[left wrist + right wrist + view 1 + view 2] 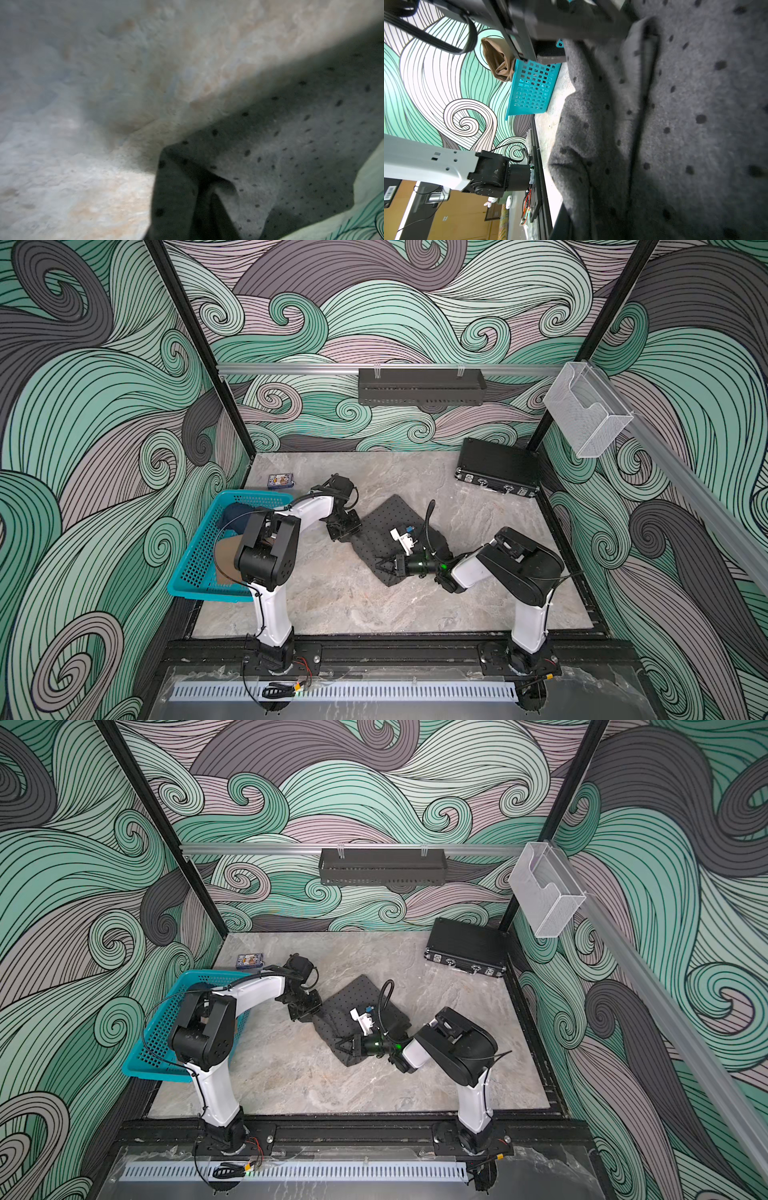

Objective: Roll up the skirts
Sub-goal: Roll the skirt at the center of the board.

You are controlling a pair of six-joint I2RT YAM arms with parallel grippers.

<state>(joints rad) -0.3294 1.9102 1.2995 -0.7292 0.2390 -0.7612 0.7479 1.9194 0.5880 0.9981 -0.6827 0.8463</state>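
Grey dotted skirt (386, 514) lay crumpled at centre of table (324, 597). L gripper (347, 531) at its left edge, fingers hidden, couldn't tell if pinching. R gripper (380, 565) closed over near corner. Best approach, imo: flatten cloth first, then roll both ends evenly.

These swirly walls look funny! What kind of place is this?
Probably a robot test booth: left arm and right arm fixed beside a table, a skirt on it, walls closing it in.

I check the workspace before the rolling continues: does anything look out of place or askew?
The teal basket seems to jut past the left edge of the table, and the tan skirt lies inside it. The dotted skirt lies crumpled, not flat.
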